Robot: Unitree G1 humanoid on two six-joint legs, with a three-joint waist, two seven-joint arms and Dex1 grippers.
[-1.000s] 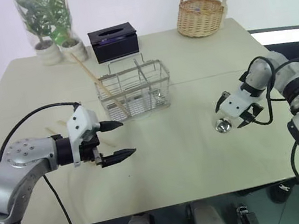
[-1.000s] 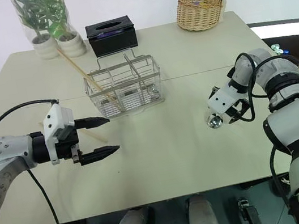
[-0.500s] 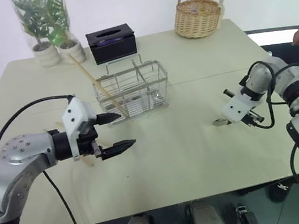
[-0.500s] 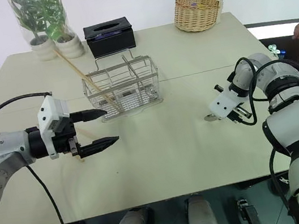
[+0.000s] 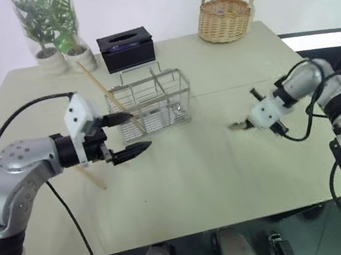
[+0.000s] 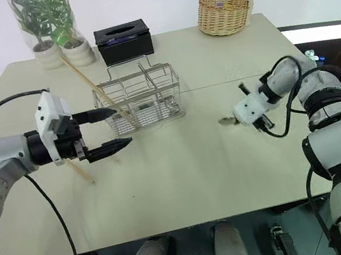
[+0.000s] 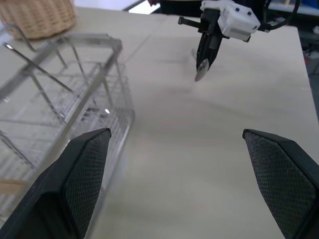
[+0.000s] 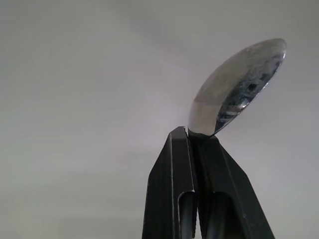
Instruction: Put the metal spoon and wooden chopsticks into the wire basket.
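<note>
Our right gripper [image 8: 192,137] pinches the spoon [image 8: 238,87] at its neck, bowl sticking out, lifted above the table [image 5: 198,175]. Our left gripper [image 5: 125,135] hangs wide apart, just beside the basket [image 5: 151,102]. One chopstick [image 5: 105,94] leans in it; another [image 5: 91,177] lies flat nearby.
</note>
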